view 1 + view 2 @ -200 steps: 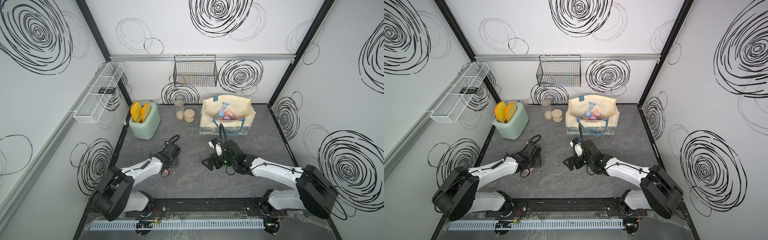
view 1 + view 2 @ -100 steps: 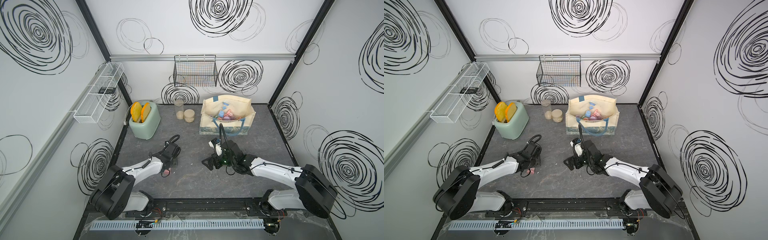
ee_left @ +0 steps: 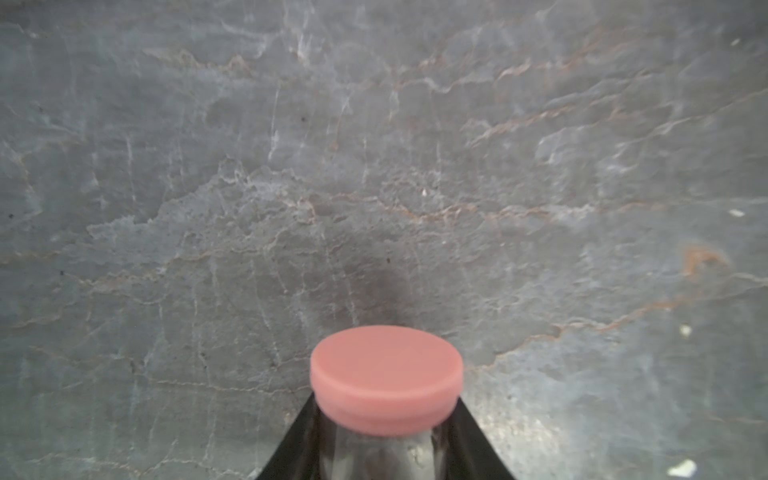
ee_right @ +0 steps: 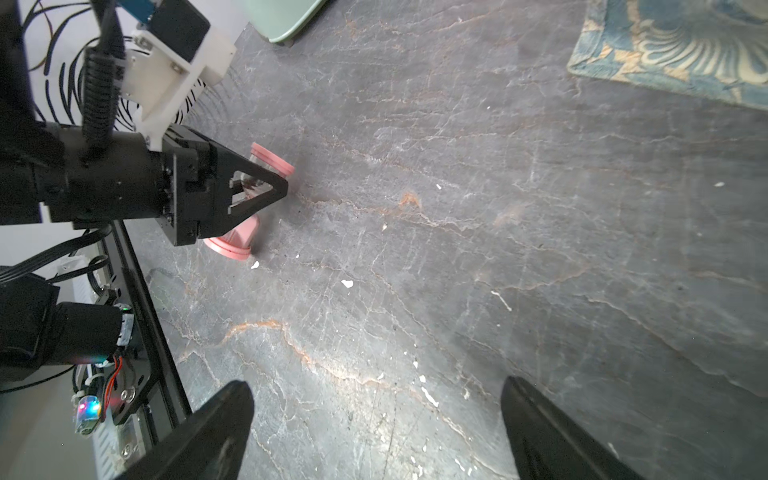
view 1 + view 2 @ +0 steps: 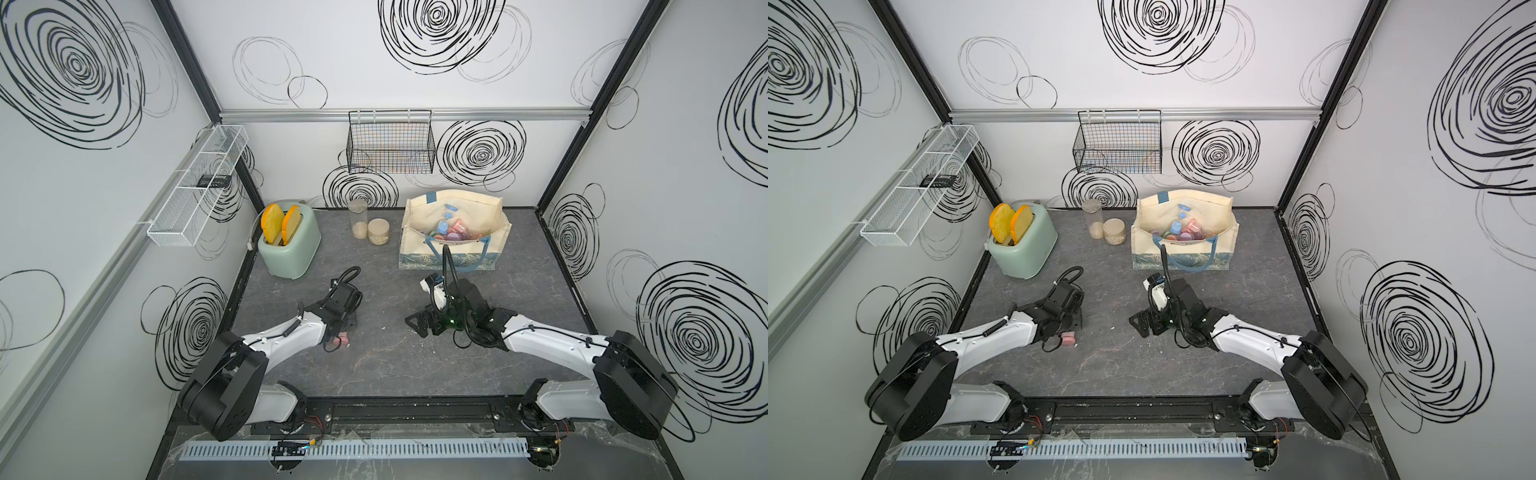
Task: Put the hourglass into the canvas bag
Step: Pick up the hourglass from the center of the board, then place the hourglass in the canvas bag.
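A small hourglass (image 4: 245, 232) with pink end caps and a clear glass waist is being gripped at its middle by the left gripper (image 4: 259, 191). It is being held on its side, low over the front-left part of the grey tabletop (image 5: 395, 365). The canvas bag (image 5: 478, 208) is being seen upright and open at the back right, well apart from the hourglass. It is cream with blue handles and a blue floral bottom band, and coloured pieces (image 5: 453, 235) are being held inside.

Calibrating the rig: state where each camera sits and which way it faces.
Top views: overhead at the front, looking down on the table; both arms and the canvas bag show.
Left wrist: faces down the left tool, shut on the hourglass.
Right wrist: looks across the table past the open right tool.
Shared: both wrist views show the hourglass.
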Controlling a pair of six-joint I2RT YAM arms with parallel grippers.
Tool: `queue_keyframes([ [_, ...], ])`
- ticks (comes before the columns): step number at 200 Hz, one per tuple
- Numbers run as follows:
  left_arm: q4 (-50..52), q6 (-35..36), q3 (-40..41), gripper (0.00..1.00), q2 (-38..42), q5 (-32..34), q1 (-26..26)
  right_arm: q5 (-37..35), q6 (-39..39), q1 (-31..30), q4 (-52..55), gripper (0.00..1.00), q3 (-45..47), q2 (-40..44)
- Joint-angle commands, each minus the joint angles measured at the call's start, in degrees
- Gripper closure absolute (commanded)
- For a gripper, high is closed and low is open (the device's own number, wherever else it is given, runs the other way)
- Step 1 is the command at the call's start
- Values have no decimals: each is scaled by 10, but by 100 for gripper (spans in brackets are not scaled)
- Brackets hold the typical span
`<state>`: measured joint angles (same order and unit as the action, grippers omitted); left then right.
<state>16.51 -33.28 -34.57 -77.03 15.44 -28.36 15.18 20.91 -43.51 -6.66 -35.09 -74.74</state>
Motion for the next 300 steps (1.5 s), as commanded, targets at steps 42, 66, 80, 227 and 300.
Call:
queue_keyframes([
  [42, -7, -5, -75, 74, 63, 37, -31, -18, 11, 48, 38, 3, -9, 86],
  [66, -3, 4, -125, 74, 84, 41, -50, -25, 14, 69, 56, 3, -11, 118],
  [80, -7, 11, -159, 74, 91, 53, -68, -26, 11, 80, 61, 3, -9, 140],
  [227, -264, 134, -481, 76, -123, 32, -176, -43, 12, 277, 102, 3, -67, 179],
  [300, -248, 177, -727, 75, -365, 63, -173, -27, 2, 299, 88, 3, -73, 154],
])
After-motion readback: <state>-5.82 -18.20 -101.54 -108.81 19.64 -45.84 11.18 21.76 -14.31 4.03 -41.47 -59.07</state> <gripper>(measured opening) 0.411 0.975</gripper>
